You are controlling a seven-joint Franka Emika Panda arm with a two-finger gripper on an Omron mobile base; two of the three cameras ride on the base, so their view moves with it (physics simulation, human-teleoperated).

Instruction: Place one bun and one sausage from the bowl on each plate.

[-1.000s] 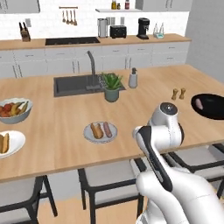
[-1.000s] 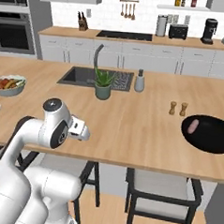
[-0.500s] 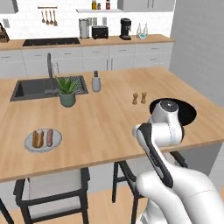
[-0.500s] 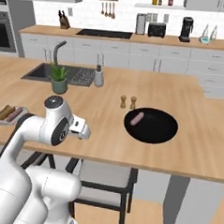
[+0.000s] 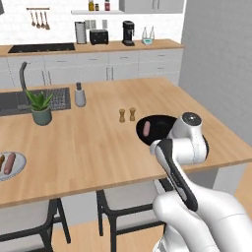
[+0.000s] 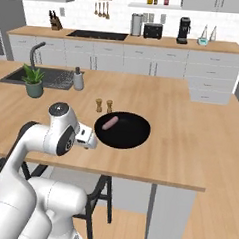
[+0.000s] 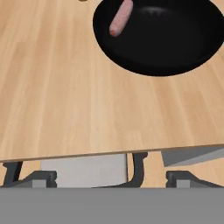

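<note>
The wide black bowl (image 6: 130,137) sits near the counter's front edge, with one pinkish sausage (image 6: 111,122) lying at its left rim. In the left base view my arm covers part of the bowl (image 5: 165,124), and the sausage (image 5: 146,128) still shows. A small white plate (image 5: 18,170) at the far left carries a bun (image 5: 1,161) and another sausage (image 5: 10,164). My gripper (image 7: 113,179) hovers open and empty off the counter's front edge, short of the bowl (image 7: 166,43) and its sausage (image 7: 121,17).
Salt and pepper shakers (image 5: 126,115) stand just behind the bowl. A potted plant (image 5: 41,106), a soap dispenser (image 5: 79,95) and the sink (image 5: 19,101) lie to the left. Stools (image 5: 123,202) stand under the counter's front edge (image 7: 109,153).
The base has driven to the right, so the whole scene slid left. The black bowl now lies right in front of the arm. The gripper has stayed open.
</note>
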